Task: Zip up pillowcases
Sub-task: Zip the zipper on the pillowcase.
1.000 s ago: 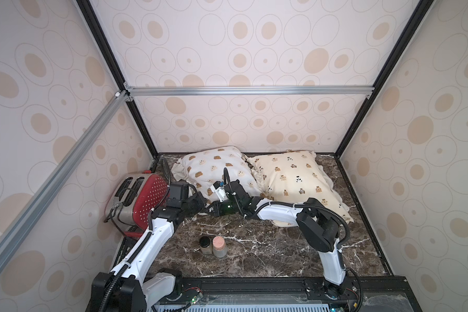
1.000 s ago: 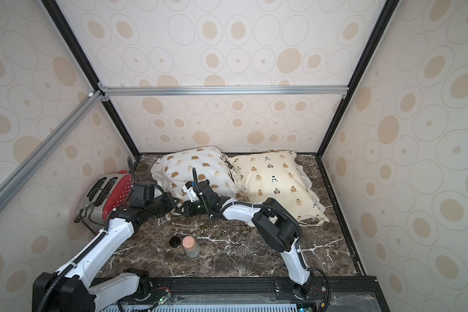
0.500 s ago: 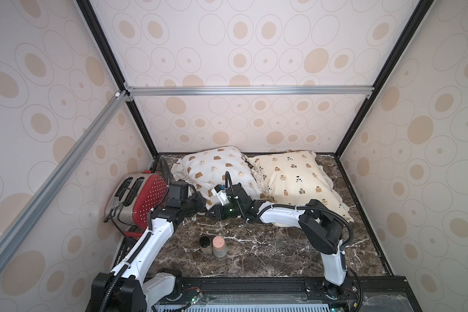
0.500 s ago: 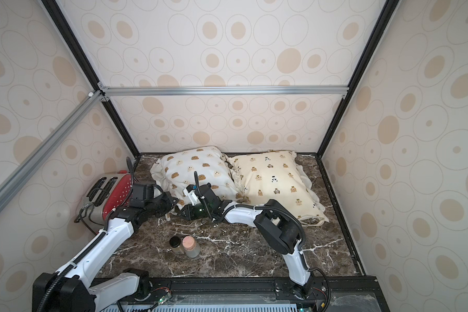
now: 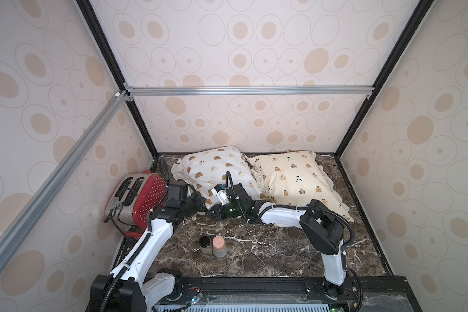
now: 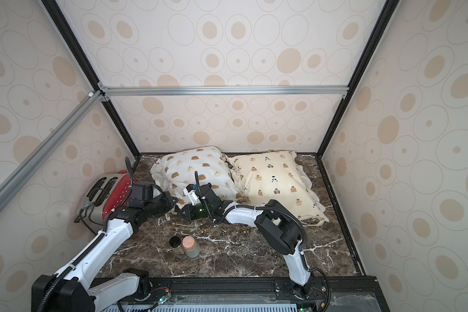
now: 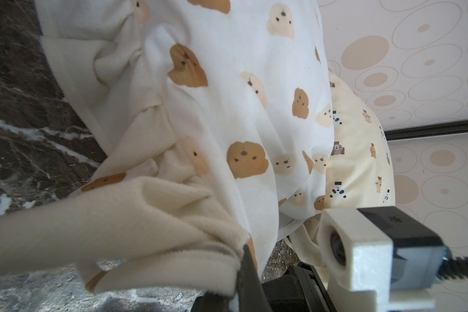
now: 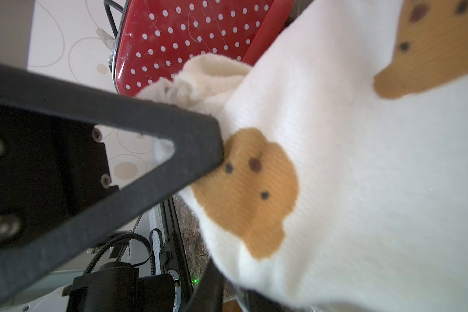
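Looking down in both top views finds the white pillowcase [image 5: 216, 168] [image 6: 195, 168], printed with brown and cream bears, lying at the far left-centre of the dark marble tabletop [image 5: 268, 251] and touching the cream-yellow pillowcase [image 5: 295, 175] [image 6: 273, 178] on its right. Finds the left gripper [image 5: 197, 204] [image 6: 172, 202] and right gripper [image 5: 212, 213] [image 6: 184, 212] close together at the near edge of the white pillowcase. Places a red polka-dot toaster [image 5: 143, 194] against the left wall, and a dark-lidded jar [image 5: 205, 244] just beside a pink-topped jar [image 5: 219, 246] nearer the front, well apart from both pillows. Turning to the left wrist view shows the left gripper [image 7: 241, 259] pinched tight on the cream ruffle [image 7: 146, 216] of the white pillowcase [image 7: 241, 81], with the cream-yellow pillowcase [image 7: 357, 151] beyond and the right arm's white camera housing [image 7: 357, 243] just beside. Turning to the right wrist view shows the right gripper [image 8: 212, 216] with its black fingers [image 8: 195, 151] on either side of the edge of the white pillowcase [image 8: 335, 175], with cloth in the gap; cannot tell whether squeezing or merely straddling. Shows the red polka-dot toaster [image 8: 195, 35] behind.
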You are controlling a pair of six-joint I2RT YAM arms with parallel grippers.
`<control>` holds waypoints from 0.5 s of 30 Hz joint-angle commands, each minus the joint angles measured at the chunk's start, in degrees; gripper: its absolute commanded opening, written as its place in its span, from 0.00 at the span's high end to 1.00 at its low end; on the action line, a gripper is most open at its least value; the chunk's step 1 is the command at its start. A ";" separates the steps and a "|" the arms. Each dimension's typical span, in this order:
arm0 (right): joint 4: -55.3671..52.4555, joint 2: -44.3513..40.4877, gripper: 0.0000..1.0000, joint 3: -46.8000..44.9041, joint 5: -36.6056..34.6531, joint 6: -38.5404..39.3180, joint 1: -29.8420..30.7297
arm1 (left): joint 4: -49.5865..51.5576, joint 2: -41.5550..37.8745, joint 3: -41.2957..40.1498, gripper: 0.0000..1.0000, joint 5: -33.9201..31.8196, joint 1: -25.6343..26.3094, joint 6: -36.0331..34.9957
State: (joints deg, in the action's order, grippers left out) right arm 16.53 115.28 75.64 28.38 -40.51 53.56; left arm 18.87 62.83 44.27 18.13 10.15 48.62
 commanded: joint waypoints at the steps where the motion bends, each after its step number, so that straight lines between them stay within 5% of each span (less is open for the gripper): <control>1: 0.93 -1.22 0.86 1.10 -0.71 0.48 0.38 | -0.33 -1.05 1.53 1.00 -0.19 0.13 -0.37; 15: -3.11 -2.86 1.00 0.50 -2.62 1.21 0.36 | -0.19 -1.06 1.30 1.00 -2.02 0.19 -0.35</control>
State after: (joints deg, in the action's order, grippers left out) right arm 15.46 114.93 75.64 27.11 -39.94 53.56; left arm 18.92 62.83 44.27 17.52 10.15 48.62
